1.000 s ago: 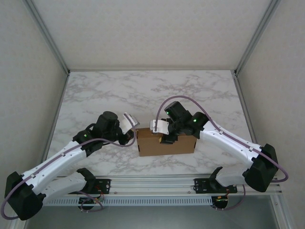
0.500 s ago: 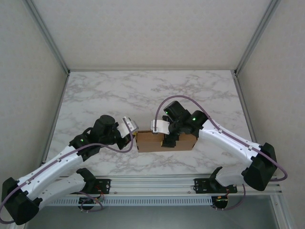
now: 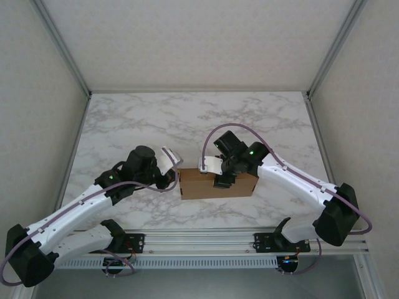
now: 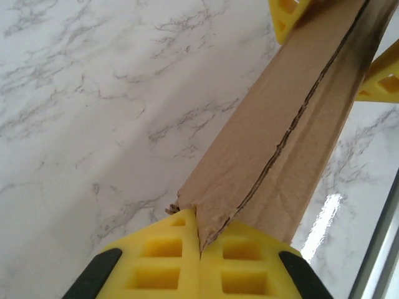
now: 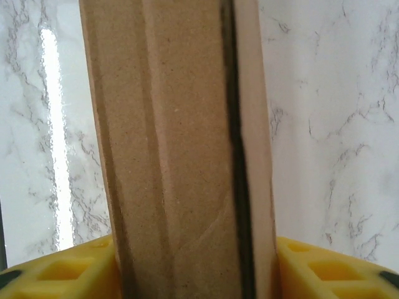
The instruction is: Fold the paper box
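Marble table w/ paper box: L jaws pinch its corner, R jaws clamp its sides.

A lab test cell: marble-look table walled by white panels

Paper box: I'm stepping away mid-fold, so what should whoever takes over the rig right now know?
Left tool: shut, pinching a corner at the left end of the paper box.
Right tool: astride the box near its middle, pads against both sides.
Box: on the marble table, between the arms.
Done: panels folded up into a slim rectangular shape.
Left: a seam along it shows a dark gap; probably press it closed, then release.
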Robot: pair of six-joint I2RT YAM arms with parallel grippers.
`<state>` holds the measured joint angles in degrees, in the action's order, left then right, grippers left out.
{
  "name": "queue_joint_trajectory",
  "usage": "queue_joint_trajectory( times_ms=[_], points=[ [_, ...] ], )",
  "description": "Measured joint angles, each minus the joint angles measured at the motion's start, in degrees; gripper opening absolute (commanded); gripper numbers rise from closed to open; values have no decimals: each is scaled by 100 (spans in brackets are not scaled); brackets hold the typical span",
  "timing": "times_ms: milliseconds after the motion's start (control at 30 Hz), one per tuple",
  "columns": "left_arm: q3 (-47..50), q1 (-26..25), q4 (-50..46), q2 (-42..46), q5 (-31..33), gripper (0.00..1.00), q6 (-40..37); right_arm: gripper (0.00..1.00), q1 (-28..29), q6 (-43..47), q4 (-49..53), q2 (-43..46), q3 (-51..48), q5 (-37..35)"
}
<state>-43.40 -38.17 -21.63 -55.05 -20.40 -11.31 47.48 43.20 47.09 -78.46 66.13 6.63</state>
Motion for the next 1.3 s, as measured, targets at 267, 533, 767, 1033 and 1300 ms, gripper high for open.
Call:
queue_joint_trajectory(
  times_ms=[267, 533, 767, 1033, 1300],
  points=[
    [-44, 0, -59, 107, -50, 0, 918, 48, 46, 2, 22, 46, 20, 0],
    [-348, -4, -236, -83, -37, 1, 1893, 48, 105, -42, -70, 136, -13, -118],
    [-577, -37, -428, -422, 50, 4, 2428, 46, 151, -61, -107, 136, -87, -313],
    [-579, -87, -407, -466, 87, 7, 3027, 45, 190, -63, -103, 136, -101, -413],
    [-579, -289, -306, -476, 212, 28, 3528, 45, 190, -103, -125, 136, -111, -459]
  ],
)
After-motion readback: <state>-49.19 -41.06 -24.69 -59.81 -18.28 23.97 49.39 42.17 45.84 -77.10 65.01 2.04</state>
